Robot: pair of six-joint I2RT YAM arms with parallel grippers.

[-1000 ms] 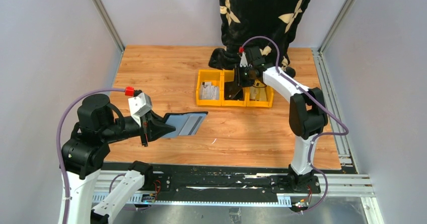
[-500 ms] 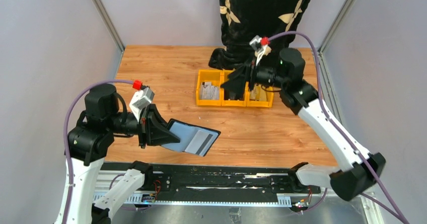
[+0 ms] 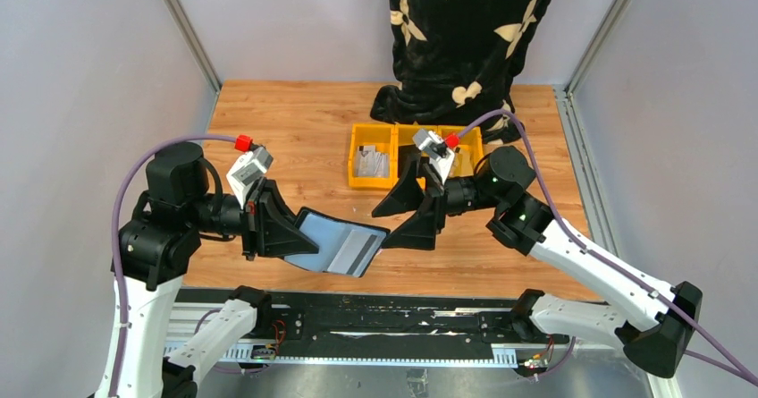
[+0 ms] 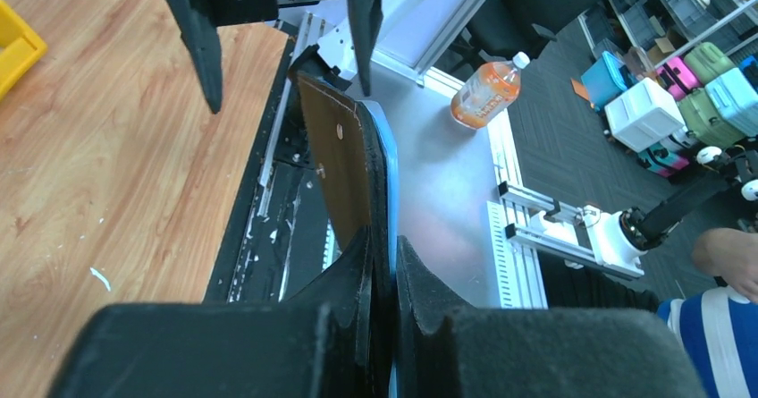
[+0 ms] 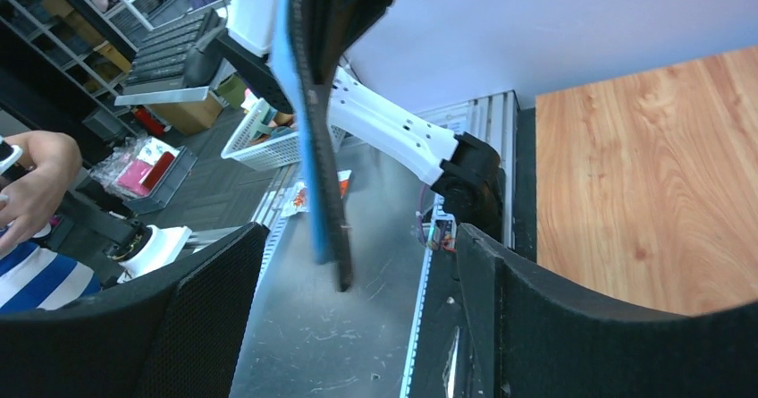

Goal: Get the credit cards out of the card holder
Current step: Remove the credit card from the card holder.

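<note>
Wood-grain table [image 3: 295,130] sitting between grey walls [image 3: 89,76]; left gripper [image 3: 299,237] pinching black leathery card holder [image 3: 341,249]; right gripper [image 3: 382,229] gaping wide.

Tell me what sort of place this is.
Probably a robotics lab test cell: a wooden table walled by grey panels, with storage shelves and coloured cases on the floor beyond.

Overhead from behind, wrist views close, both seemingly facing card holder [image 4: 344,165]
</note>
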